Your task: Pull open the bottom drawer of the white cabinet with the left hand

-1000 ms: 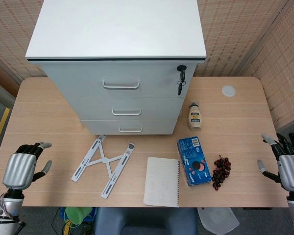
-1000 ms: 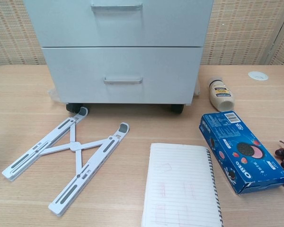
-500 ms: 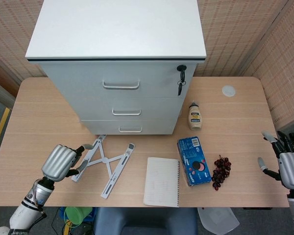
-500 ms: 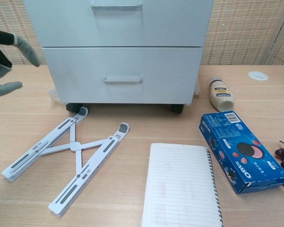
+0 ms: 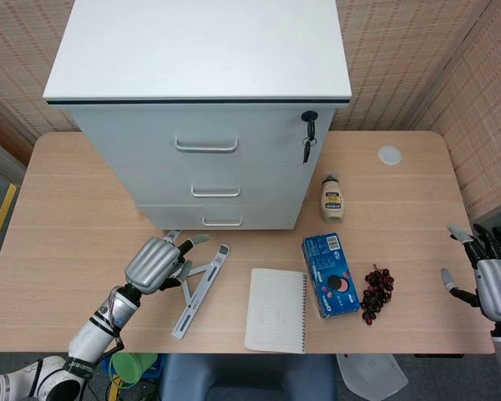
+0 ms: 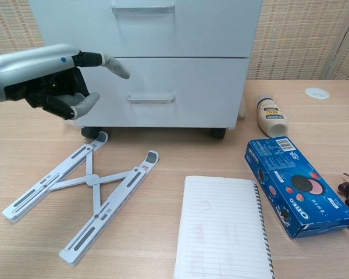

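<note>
The white cabinet [image 5: 204, 109] stands at the back of the table with three drawers, all closed. Its bottom drawer [image 5: 221, 216] [image 6: 157, 90] carries a silver handle [image 5: 222, 222] [image 6: 151, 99]. My left hand [image 5: 157, 262] [image 6: 46, 78] hovers above the folding stand, in front of and to the left of that handle, fingers apart and holding nothing, one finger pointing toward the drawer. It does not touch the cabinet. My right hand [image 5: 491, 280] rests open at the table's far right edge, seen only in the head view.
A white folding stand [image 5: 179, 280] [image 6: 81, 192] lies under the left hand. A notebook [image 5: 276, 310], a blue cookie box [image 5: 331, 275], grapes [image 5: 377, 292] and a small bottle [image 5: 332, 199] lie to the right. A key [image 5: 307, 142] hangs from the top drawer lock.
My left hand has travelled from the table's left edge rightward and forward to just in front of the bottom drawer, entering the chest view. The right hand has stayed put.
</note>
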`<move>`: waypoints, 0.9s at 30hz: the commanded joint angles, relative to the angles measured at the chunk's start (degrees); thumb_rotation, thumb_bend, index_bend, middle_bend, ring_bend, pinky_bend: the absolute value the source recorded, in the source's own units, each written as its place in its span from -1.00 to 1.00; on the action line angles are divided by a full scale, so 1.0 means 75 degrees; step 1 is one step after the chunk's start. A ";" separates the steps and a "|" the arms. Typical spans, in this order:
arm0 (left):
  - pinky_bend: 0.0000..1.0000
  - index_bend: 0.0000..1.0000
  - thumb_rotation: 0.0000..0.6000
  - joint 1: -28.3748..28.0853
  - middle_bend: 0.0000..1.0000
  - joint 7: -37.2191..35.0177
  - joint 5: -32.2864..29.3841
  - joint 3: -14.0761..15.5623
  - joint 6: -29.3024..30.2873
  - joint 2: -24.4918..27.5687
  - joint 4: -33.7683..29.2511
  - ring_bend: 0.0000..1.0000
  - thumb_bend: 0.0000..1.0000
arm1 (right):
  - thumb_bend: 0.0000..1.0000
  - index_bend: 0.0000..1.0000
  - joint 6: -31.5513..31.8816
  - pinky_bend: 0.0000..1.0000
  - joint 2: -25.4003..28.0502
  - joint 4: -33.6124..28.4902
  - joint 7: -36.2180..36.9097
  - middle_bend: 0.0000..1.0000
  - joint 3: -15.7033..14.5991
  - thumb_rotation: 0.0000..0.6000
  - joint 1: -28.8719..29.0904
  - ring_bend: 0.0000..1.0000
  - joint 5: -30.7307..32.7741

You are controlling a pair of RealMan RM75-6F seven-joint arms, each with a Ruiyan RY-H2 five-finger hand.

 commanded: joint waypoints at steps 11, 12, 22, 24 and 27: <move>1.00 -0.71 1.00 -0.0904 0.90 0.1307 -0.1694 -0.0430 -0.0229 -0.0922 0.0486 1.00 0.19 | -0.33 -0.73 -0.0108 -0.68 0.0032 0.0136 0.0113 -0.52 0.0010 1.00 0.0059 -0.73 0.0039; 1.00 -0.71 1.00 -0.0963 0.90 0.1358 -0.1796 -0.0451 -0.0234 -0.0986 0.0548 1.00 0.19 | -0.33 -0.73 -0.0112 -0.68 0.0040 0.0133 0.0112 -0.52 0.0011 1.00 0.0062 -0.73 0.0040; 1.00 -0.69 1.00 -0.1431 0.90 0.1594 -0.2589 -0.0500 -0.0276 -0.1439 0.1242 1.00 0.19 | -0.33 -0.73 -0.0057 -0.68 0.0128 0.0118 0.0109 -0.52 -0.0012 1.00 -0.0020 -0.73 0.0103; 1.00 -0.68 1.00 -0.1481 0.90 0.1638 -0.2702 -0.0460 -0.0299 -0.1472 0.1329 1.00 0.19 | -0.33 -0.73 -0.0068 -0.68 0.0129 0.0125 0.0119 -0.52 -0.0019 1.00 -0.0027 -0.73 0.0119; 1.00 -0.67 1.00 -0.1569 0.90 0.1714 -0.2921 -0.0415 -0.0342 -0.1515 0.1450 1.00 0.19 | -0.33 -0.73 -0.0070 -0.68 0.0122 0.0138 0.0131 -0.52 -0.0016 1.00 -0.0024 -0.73 0.0116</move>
